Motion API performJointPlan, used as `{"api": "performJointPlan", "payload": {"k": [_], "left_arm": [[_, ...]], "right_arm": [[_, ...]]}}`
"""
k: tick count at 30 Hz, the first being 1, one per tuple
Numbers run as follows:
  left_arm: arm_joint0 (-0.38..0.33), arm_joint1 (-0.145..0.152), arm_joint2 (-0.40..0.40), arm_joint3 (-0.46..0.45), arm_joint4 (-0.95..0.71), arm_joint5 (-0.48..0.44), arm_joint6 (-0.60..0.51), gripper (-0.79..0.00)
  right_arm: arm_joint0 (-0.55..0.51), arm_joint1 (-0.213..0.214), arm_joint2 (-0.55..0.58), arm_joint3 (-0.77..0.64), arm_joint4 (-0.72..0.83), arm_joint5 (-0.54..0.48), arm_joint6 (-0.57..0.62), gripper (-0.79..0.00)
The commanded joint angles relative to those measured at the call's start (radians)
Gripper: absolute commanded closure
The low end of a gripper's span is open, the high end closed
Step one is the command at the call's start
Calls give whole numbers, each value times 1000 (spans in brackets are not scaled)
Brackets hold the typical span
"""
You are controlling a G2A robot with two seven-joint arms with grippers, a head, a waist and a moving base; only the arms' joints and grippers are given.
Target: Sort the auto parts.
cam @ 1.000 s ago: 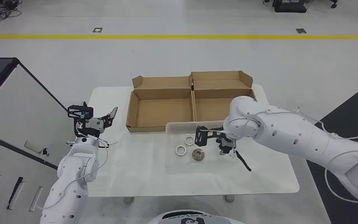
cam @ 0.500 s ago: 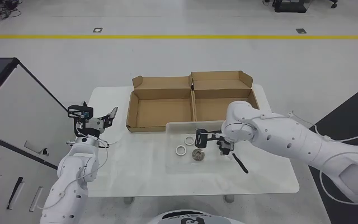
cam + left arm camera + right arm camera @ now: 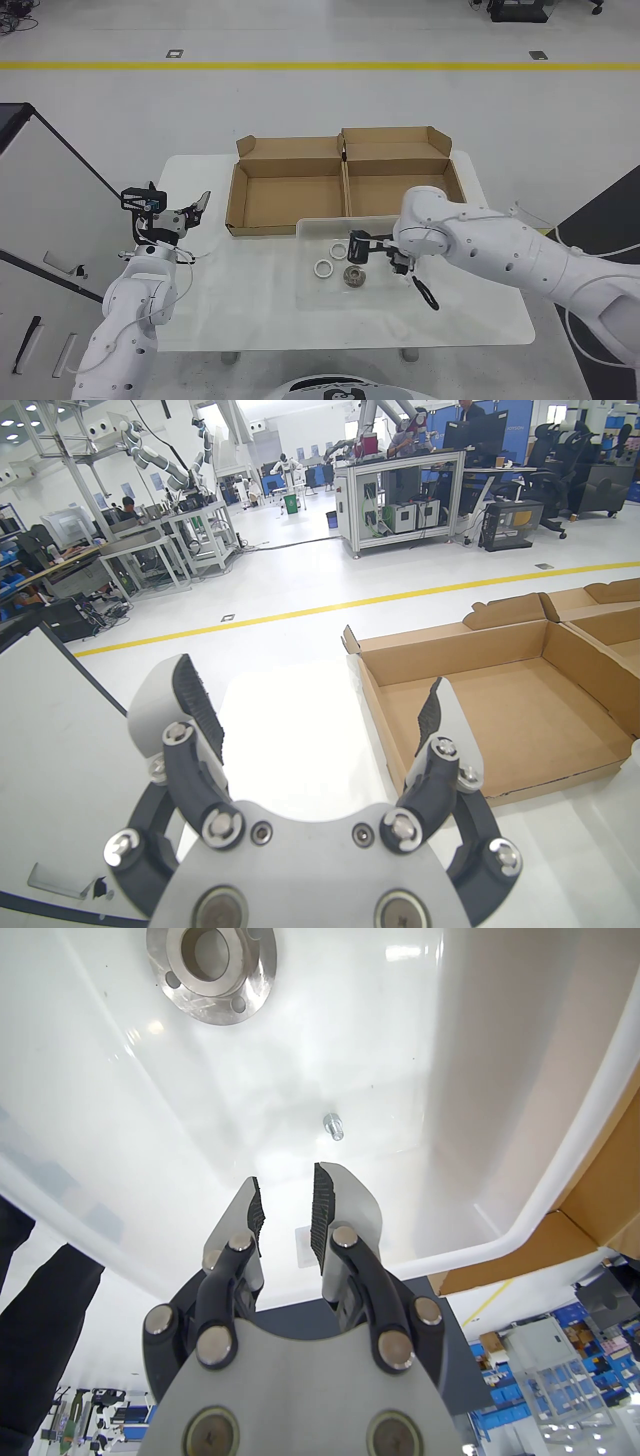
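Right arm (image 3: 480,245) lowering slightly over tray (image 3: 450,1262); white table (image 3: 230,300), yellow-lined floor (image 3: 300,90).

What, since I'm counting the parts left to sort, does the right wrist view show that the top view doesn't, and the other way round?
Right wrist view: a small silver bolt on the floor of the white plastic tray, just beyond the open right gripper.
Top view: two white rings lying in the tray.
Both: the round metal flange with bolt holes in the tray, and the brown cardboard box next to the tray.
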Motion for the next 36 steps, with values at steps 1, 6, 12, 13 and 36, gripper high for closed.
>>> {"api": "performJointPlan", "payload": {"k": [1,6,12,13,36], "left_arm": [[0,0,0,0,0,0,0,-785],[0,0,0,0,0,0,0,-785],[0,0,0,0,0,0,0,-785],[0,0,0,0,0,0,0,-785],[0,0,0,0,0,0,0,-785]], "right_arm": [[-3,-4,2,6,-4,-1,-3,-249],[-15,-17,6,27,-17,-3,-14,-243],[-28,-31,9,51,-30,-8,-15,-243],[-30,-32,9,54,-32,-9,-14,-240],[-82,-43,56,84,-90,-8,-41,-231]]}}
